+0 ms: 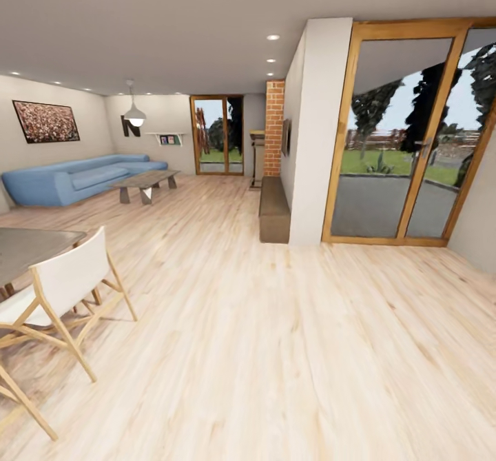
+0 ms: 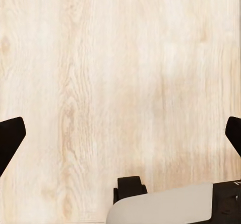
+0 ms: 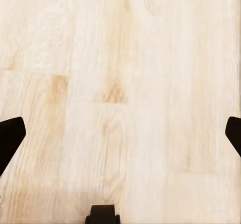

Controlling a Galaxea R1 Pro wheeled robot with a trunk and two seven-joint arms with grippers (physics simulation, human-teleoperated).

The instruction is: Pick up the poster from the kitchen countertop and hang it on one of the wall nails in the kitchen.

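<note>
The poster, the kitchen countertop and the wall nail are out of view. In the left wrist view my left gripper (image 2: pixel 120 133) hangs open over pale wood floor, its dark fingertips (image 2: pixel 10 138) at the two side edges with nothing between them. In the right wrist view my right gripper (image 3: pixel 120 133) is open the same way above the floorboards, fingertips (image 3: pixel 10 136) far apart and empty.
The head view looks across a living room with light wood floor (image 1: pixel 275 351). A white folding chair (image 1: pixel 65 289) and a dark dining table (image 1: pixel 31 247) stand at the near left. A blue sofa (image 1: pixel 76 178), coffee table (image 1: pixel 146 184), white partition wall (image 1: pixel 313 137) and glass doors (image 1: pixel 406 137) lie beyond.
</note>
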